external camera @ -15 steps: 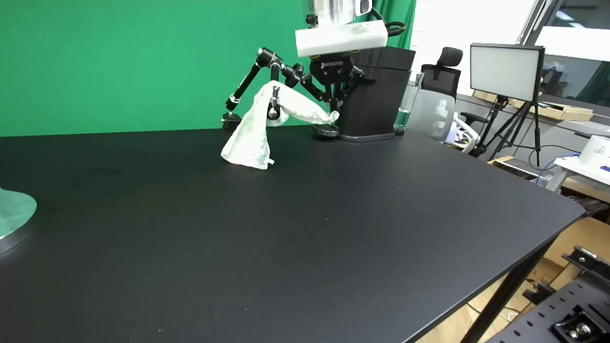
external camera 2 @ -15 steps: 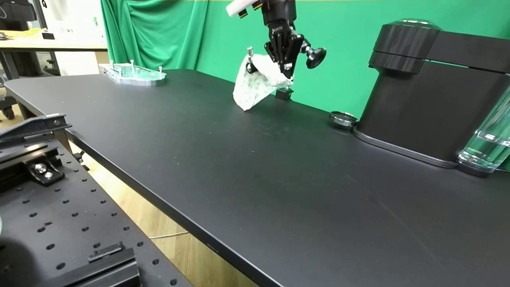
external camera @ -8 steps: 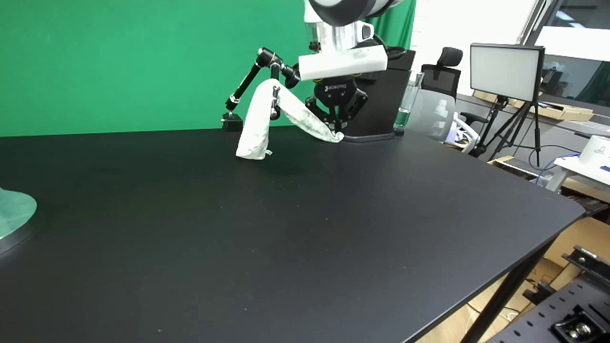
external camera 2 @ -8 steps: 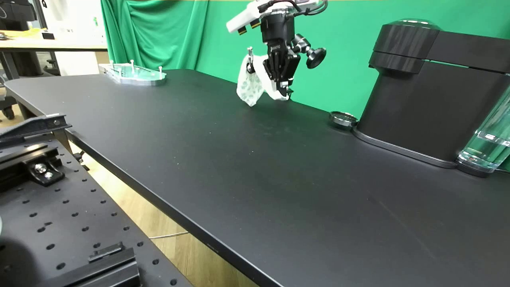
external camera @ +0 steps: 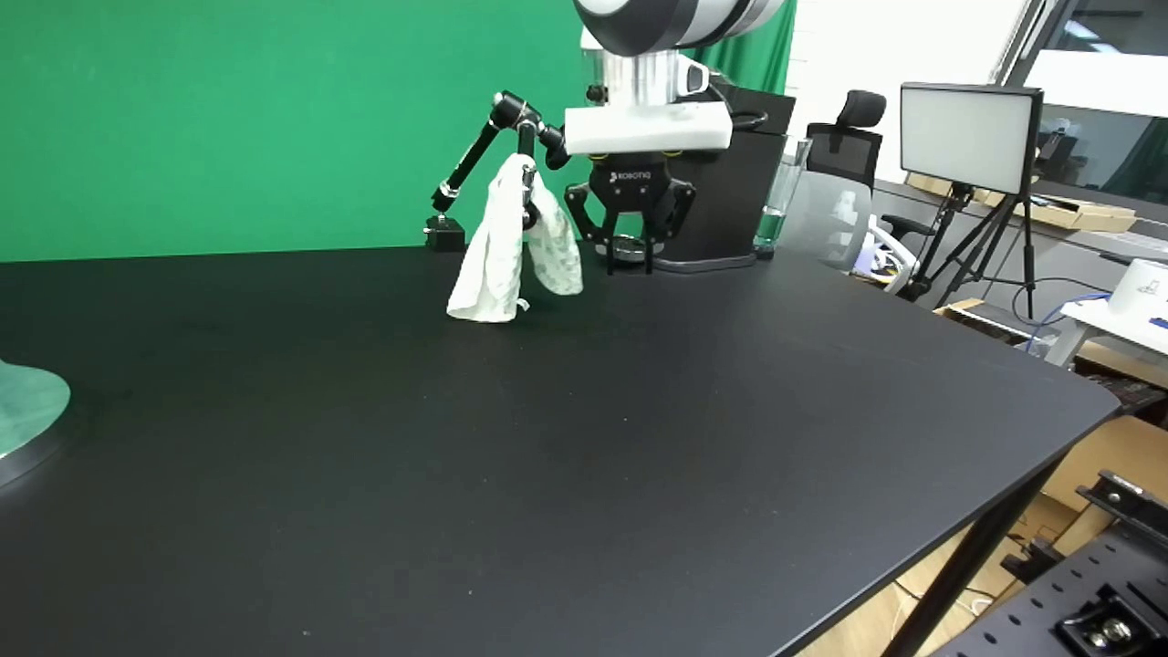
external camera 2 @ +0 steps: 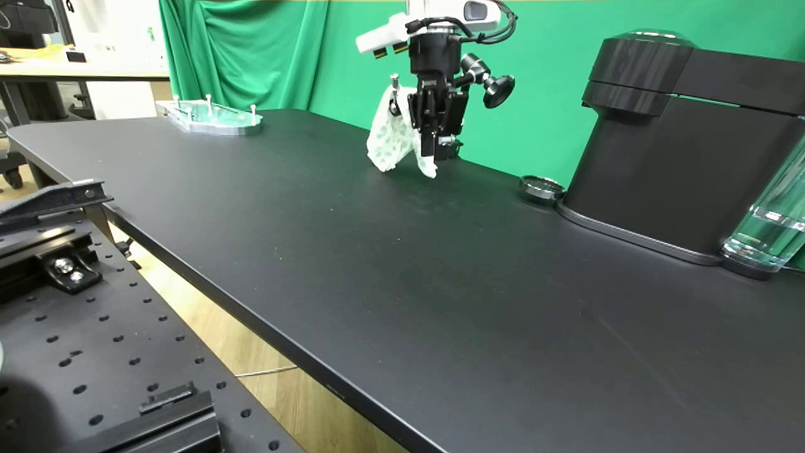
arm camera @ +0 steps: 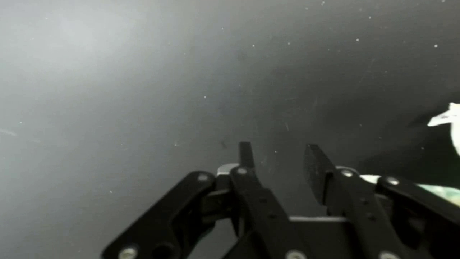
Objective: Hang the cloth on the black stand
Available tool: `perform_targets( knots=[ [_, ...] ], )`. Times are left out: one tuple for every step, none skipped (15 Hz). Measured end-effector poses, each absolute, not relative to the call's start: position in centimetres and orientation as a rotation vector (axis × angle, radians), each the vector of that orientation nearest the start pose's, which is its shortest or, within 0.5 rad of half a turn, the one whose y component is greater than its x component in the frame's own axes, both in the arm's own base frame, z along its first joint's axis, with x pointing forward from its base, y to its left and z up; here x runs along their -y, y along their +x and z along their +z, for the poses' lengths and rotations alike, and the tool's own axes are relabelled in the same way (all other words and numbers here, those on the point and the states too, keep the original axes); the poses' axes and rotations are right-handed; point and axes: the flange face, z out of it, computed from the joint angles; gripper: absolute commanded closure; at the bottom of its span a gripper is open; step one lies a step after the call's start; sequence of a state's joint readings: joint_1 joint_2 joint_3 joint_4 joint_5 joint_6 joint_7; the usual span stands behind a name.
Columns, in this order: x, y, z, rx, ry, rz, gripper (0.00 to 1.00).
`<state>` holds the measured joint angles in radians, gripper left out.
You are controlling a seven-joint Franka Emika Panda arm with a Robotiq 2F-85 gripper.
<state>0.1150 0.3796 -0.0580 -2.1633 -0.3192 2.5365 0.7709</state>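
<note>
The white cloth with a faint green pattern is draped over the end of the black stand's arm, with two ends hanging down on either side. It also shows in an exterior view and at the right edge of the wrist view. The black jointed stand rises from a small block base at the table's back; its knob shows too. My gripper is open and empty, pointing down beside the cloth's nearer end, with a small gap. The wrist view shows its fingers apart above bare tabletop.
A black machine with a clear water tank and a round metal holder stands behind and beside the gripper. A clear tray with posts sits at the table's far end. The black table extends in front.
The gripper moved down with the cloth's end in its fingers, then opened and let it go. That end swung away from the gripper and now hangs from the stand.
</note>
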Motion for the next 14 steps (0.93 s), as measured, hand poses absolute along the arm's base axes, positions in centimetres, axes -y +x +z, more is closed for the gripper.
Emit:
perform_targets(
  knots=[
    [-4.0,56.6,22.2,-0.715,-3.240,-0.145,0.19],
    [-4.5,56.7,22.7,-0.695,-3.235,-0.171,0.13],
    [-5.0,56.8,23.3,-0.673,-3.232,-0.195,0.06],
    [-5.6,56.9,23.9,-0.653,-3.230,-0.213,0.01],
    [-6.1,56.9,24.6,-0.620,-3.230,-0.228,0.00],
    [-6.4,56.8,25.2,-0.577,-3.232,-0.233,0.00],
    [-6.6,56.7,25.6,-0.509,-3.234,-0.220,0.00],
    [-6.7,56.4,25.9,-0.420,-3.237,-0.196,0.00],
    [-6.8,56.0,26.2,-0.337,-3.238,-0.169,0.00],
    [-7.1,55.6,26.4,-0.253,-3.237,-0.143,0.00],
    [-7.8,55.1,26.7,-0.161,-3.230,-0.118,0.00],
    [-9.1,54.7,27.1,-0.065,-3.215,-0.102,0.00],
    [-10.6,54.3,27.6,0.035,-3.199,-0.084,0.00],
    [-12.0,53.9,28.1,0.131,-3.183,-0.066,0.00]
  ],
)
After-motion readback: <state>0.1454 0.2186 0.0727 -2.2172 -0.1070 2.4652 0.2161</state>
